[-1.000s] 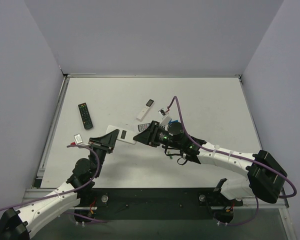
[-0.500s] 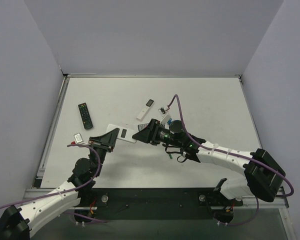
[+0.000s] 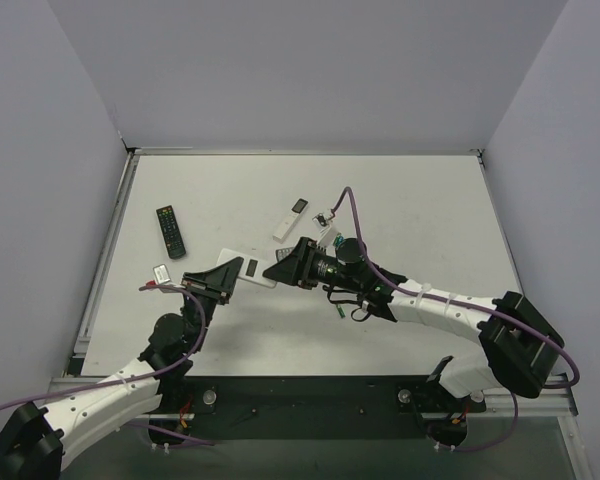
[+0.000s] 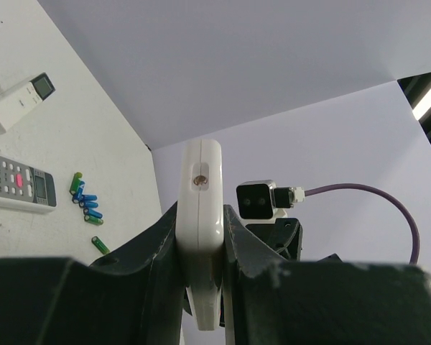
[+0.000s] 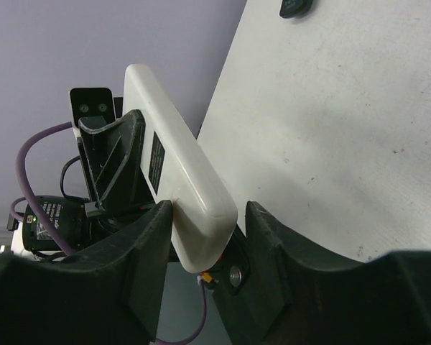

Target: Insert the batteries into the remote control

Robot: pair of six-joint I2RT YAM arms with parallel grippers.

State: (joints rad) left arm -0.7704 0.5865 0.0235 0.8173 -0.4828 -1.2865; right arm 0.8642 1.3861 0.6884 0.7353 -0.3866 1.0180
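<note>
The remote control (image 3: 242, 268) is off the desk (image 3: 420, 210), carried between the two arms near the middle of the near half. Seen from above, its long axis runs left to right, with the right end dropping slightly toward the near edge. The plain white face with a dark label is turned up.

The left tool (image 3: 218, 274) is clamped on the left end of the remote control, its fingers pressing the two broad faces. In the left wrist view the remote control (image 4: 200, 172) shows edge-on as a narrow upright slab.

The right tool (image 3: 283, 265) sits at the opposite end, while the left tool reaches in across the remote's length from the near side. Its fingers (image 5: 147, 251) are parted and straddle the rounded end of the remote control (image 5: 179, 158). One looks to be against the side, and the other stands off by a thin gap.

The batteries (image 4: 86, 207), green and blue, lie loose in a small cluster on the desk, past the right arm. Beside them lies a grey-faced remote (image 4: 18, 190), and farther off the white remote with a grey screen (image 3: 290, 218). The long black remote (image 3: 171, 230) lies well apart at the left.
</note>
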